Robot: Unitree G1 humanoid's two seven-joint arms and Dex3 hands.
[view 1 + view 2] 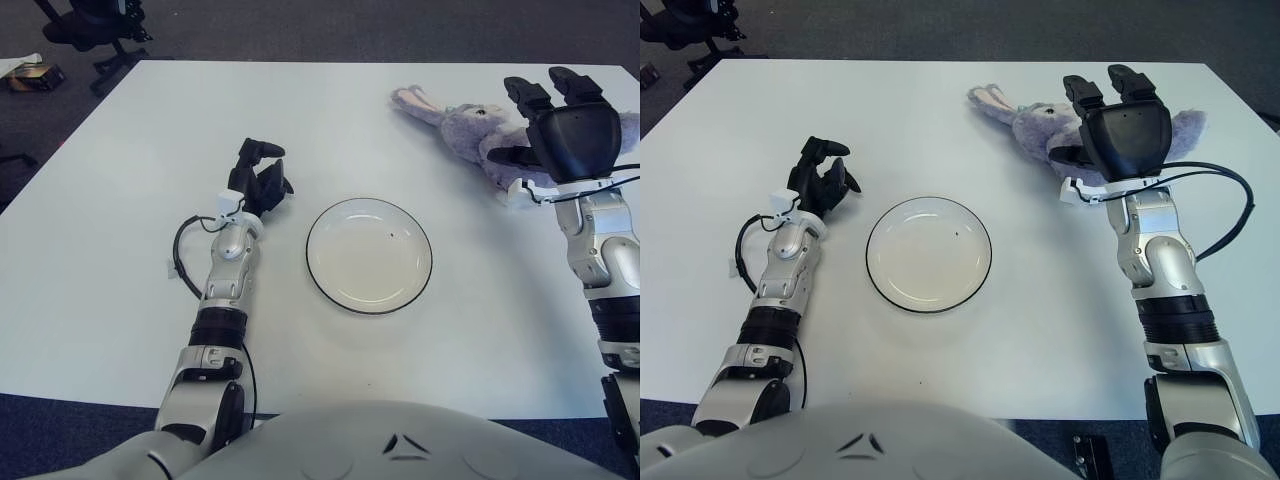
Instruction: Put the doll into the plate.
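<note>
Reach stage: nothing moved into the plate yet.

From my station I see the doll (1050, 125) lying on the desk (120, 260) at about 2 o'clock from the empty plate (369, 255), well apart from it; grasp, carry and release all remain. My right hand (1118, 125) hovers over the doll's body, palm down, fingers (1082, 90) spread forward, not closed on it as far as I can judge. My left hand (260, 178) shows at the plate's 10 o'clock, fingers curled, holding nothing.

Head stereo pair, looking down, sharing the table (120, 250)
</note>
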